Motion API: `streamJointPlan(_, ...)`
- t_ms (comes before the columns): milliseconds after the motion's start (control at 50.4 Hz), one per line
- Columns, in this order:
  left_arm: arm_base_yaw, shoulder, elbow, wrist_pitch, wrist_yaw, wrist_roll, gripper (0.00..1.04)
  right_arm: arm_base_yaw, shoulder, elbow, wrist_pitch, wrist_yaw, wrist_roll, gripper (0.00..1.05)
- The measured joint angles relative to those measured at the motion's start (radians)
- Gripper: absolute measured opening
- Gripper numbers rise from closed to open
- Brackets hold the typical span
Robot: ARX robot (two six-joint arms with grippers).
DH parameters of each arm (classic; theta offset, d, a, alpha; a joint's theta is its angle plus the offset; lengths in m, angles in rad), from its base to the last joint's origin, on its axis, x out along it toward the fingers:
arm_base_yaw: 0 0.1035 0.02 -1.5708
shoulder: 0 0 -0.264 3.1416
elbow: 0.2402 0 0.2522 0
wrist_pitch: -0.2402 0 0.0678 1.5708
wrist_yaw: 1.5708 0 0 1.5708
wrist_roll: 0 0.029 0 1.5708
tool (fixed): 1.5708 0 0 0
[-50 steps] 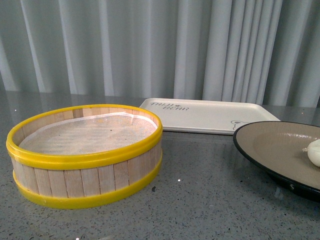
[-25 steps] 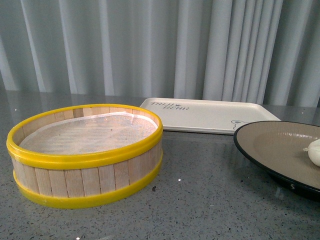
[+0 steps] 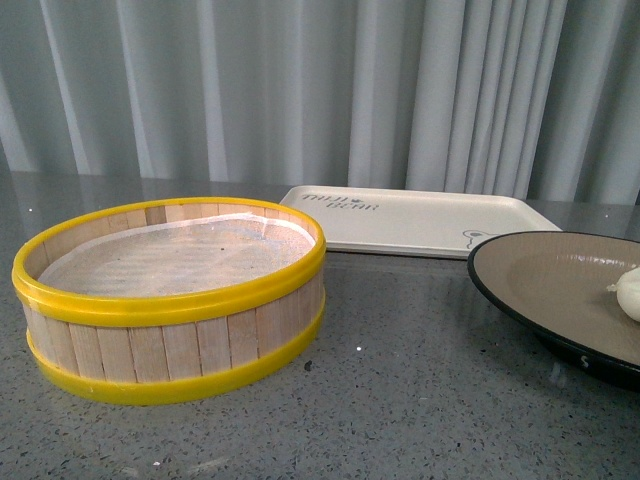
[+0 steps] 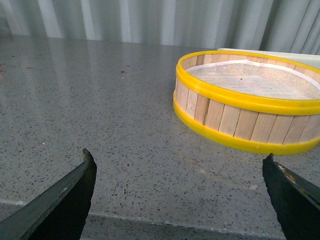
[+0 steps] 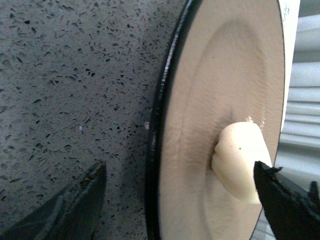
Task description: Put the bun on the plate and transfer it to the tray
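The off-white bun (image 3: 630, 293) lies on the beige, black-rimmed plate (image 3: 545, 285) at the table's right side, cut by the front view's edge. Behind the plate lies the cream-white tray (image 3: 420, 220) with dark lettering, nothing on it. In the right wrist view my right gripper (image 5: 180, 172) is open, straddling the plate's black rim (image 5: 162, 110): one finger is over the table and the other beside the bun (image 5: 240, 160), apart from it. My left gripper (image 4: 180, 165) is open over bare table, short of the steamer basket. Neither arm shows in the front view.
A yellow-rimmed wooden steamer basket (image 3: 170, 300) with white paper lining stands at the left of the table, also in the left wrist view (image 4: 250, 107). Grey speckled tabletop (image 3: 400, 400) lies between basket and plate. Grey curtains hang behind.
The front view has shifted slightly, so basket, tray and plate sit a little higher in the picture. Their places relative to one another are the same.
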Motion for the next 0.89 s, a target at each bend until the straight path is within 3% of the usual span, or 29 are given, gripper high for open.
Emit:
streamJointPlan(139, 0.000, 0.000, 0.000, 0.000, 0.000, 0.000, 0.98, -0.006, 0.038, 0.000, 0.000, 0.002, -0.019, 0.62)
streamJointPlan(357, 0.000, 0.000, 0.000, 0.000, 0.000, 0.000, 0.98, -0.021, 0.060, 0.000, 0.018, -0.001, -0.063, 0.34)
streamJointPlan(516, 0.000, 0.000, 0.000, 0.000, 0.000, 0.000, 0.98, -0.023, 0.050, 0.000, 0.059, -0.002, -0.116, 0.07)
streamJointPlan(575, 0.000, 0.000, 0.000, 0.000, 0.000, 0.000, 0.98, -0.022, 0.041, 0.007, 0.076, 0.007, -0.122, 0.03)
streamJointPlan(892, 0.000, 0.000, 0.000, 0.000, 0.000, 0.000, 0.98, -0.006, 0.005, 0.020, 0.100, 0.060, -0.143, 0.03)
